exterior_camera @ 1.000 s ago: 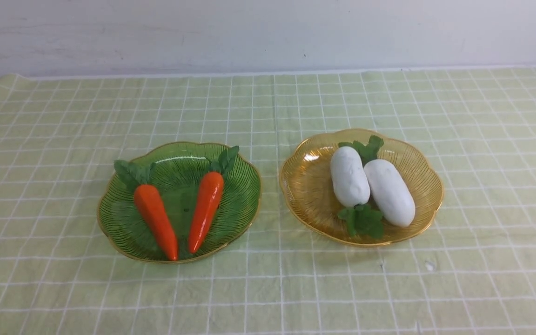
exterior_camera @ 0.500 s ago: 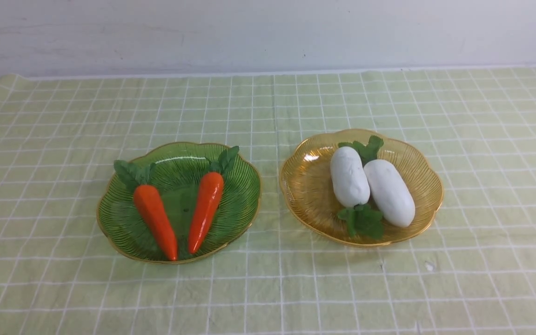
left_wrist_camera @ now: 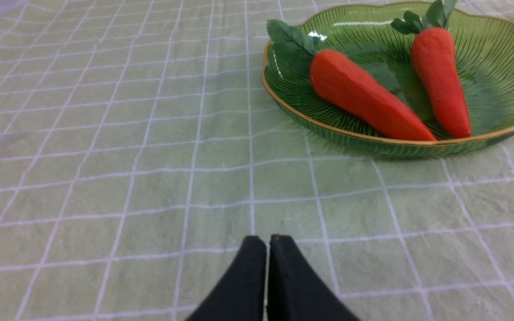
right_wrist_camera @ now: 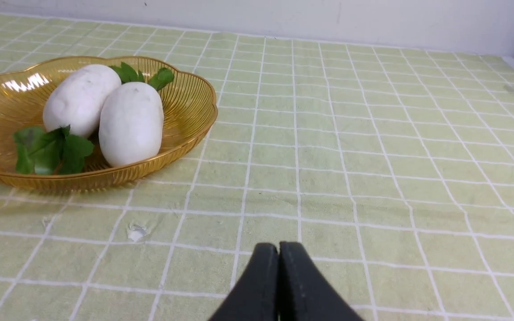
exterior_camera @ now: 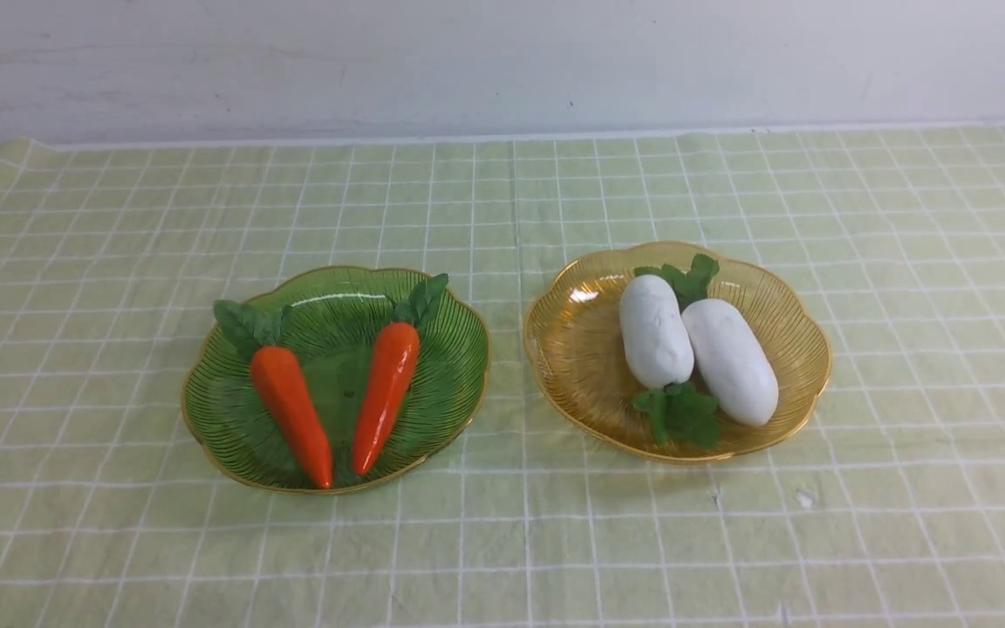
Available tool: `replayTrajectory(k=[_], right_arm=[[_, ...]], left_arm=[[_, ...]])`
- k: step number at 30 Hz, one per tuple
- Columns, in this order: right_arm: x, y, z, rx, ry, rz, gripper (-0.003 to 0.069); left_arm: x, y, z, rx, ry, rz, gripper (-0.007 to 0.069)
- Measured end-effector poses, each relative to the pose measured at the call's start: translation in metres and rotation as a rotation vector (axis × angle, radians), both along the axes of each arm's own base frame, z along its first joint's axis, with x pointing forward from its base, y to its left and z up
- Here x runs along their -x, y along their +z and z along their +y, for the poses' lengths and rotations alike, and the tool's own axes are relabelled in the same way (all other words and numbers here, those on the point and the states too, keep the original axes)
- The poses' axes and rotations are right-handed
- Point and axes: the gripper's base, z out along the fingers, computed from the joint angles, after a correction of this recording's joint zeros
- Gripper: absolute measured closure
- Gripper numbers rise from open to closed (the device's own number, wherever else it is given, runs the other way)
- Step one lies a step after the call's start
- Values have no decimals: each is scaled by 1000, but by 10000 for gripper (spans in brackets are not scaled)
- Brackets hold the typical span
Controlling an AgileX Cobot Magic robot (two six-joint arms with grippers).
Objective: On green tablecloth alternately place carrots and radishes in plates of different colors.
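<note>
Two orange carrots (exterior_camera: 291, 414) (exterior_camera: 387, 394) lie side by side in the green plate (exterior_camera: 459, 349) left of centre on the green tablecloth (exterior_camera: 502, 541). Two white radishes (exterior_camera: 655, 330) (exterior_camera: 730, 360) lie in the amber plate (exterior_camera: 572, 349) to the right. Neither gripper shows in the front view. In the left wrist view my left gripper (left_wrist_camera: 268, 240) is shut and empty over the cloth, apart from the green plate (left_wrist_camera: 507, 67) and its carrots (left_wrist_camera: 364, 96). In the right wrist view my right gripper (right_wrist_camera: 279, 247) is shut and empty, apart from the amber plate (right_wrist_camera: 190, 107) and radishes (right_wrist_camera: 131, 122).
A white wall (exterior_camera: 502, 61) stands behind the table's far edge. A small white fleck (exterior_camera: 805, 499) lies on the cloth in front of the amber plate. The cloth is slightly wrinkled near the front.
</note>
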Motion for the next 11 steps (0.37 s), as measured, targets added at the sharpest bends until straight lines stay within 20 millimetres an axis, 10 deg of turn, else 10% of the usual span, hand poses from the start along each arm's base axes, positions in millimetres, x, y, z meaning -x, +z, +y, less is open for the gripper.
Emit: replayTrajectory(k=[11], right_arm=[[0, 0, 0, -7, -1, 0, 673]], left_arm=[[0, 0, 0, 0, 0, 0, 632]])
